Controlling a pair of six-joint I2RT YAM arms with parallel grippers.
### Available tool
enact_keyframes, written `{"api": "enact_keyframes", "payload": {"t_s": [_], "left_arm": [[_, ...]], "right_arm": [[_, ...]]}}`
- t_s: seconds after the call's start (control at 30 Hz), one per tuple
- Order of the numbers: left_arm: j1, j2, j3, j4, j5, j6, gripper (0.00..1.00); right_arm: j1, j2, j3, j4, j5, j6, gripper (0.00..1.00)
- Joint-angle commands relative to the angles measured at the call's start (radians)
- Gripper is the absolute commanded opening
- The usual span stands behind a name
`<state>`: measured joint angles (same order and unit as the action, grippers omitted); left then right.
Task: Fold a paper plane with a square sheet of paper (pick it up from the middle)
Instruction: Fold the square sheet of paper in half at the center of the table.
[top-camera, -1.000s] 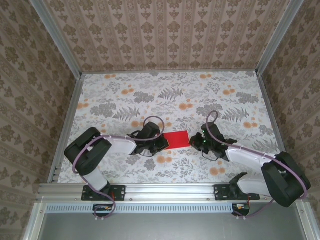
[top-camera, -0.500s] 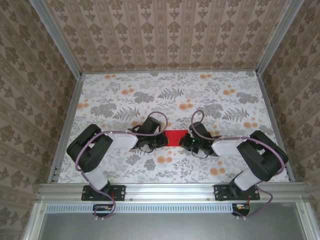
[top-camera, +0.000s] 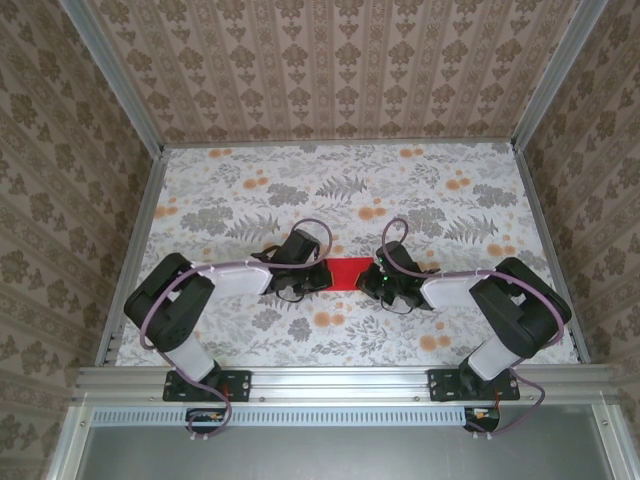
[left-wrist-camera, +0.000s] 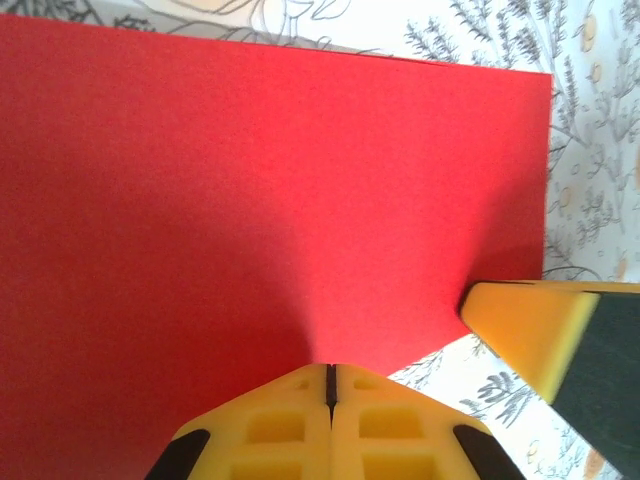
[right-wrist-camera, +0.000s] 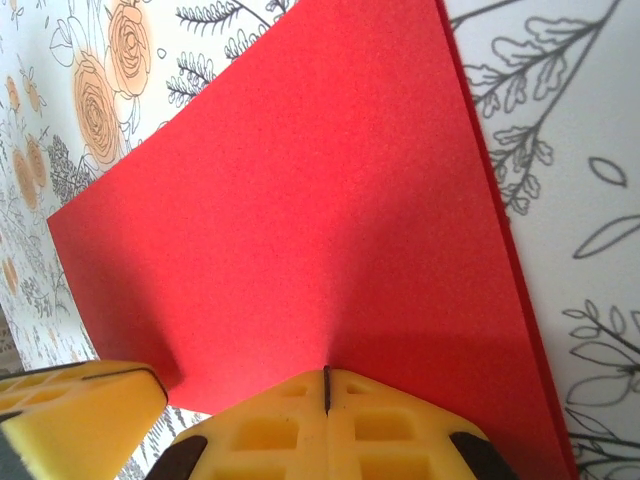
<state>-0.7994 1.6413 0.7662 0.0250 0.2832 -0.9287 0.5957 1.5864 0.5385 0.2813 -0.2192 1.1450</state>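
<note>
Wallpapered walls (top-camera: 330, 70) close in the floral-printed table (top-camera: 300, 180) on three sides. The left arm (top-camera: 225, 278) rises from its base at the near edge, folds at the elbow and lies low, its forearm stretched inward toward the table's middle. The right arm (top-camera: 460, 290) mirrors it from the other side. Between them the square sheet of paper (top-camera: 345, 273) lies flat on the table. The left end effector (top-camera: 322, 276) has its fingers pressed together, the tips overlapping the sheet's left edge. The right end effector (top-camera: 369, 281) is closed just as tight at the opposite edge. Each grips the paper.
</note>
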Motion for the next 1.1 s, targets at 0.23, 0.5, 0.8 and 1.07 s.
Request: {"api": "enact_keyframes", "payload": {"t_s": [0.23, 0.5, 0.8, 1.07], "left_arm": [[-0.038, 0.069, -0.102, 0.215, -0.105, -0.22, 0.0], [0.004, 0.056, -0.196, 0.184, -0.152, -0.291, 0.0], [0.074, -0.03, -0.284, 0.108, -0.2, -0.29, 0.0], [0.151, -0.079, -0.372, 0.047, -0.243, -0.261, 0.0]], "right_arm": [[-0.004, 0.055, -0.016, -0.174, 0.058, 0.019, 0.0], [-0.006, 0.056, -0.009, -0.259, 0.101, 0.021, 0.0], [-0.025, 0.062, -0.015, -0.339, 0.153, 0.018, 0.0], [-0.031, 0.057, -0.01, -0.349, 0.151, 0.009, 0.0]]}}
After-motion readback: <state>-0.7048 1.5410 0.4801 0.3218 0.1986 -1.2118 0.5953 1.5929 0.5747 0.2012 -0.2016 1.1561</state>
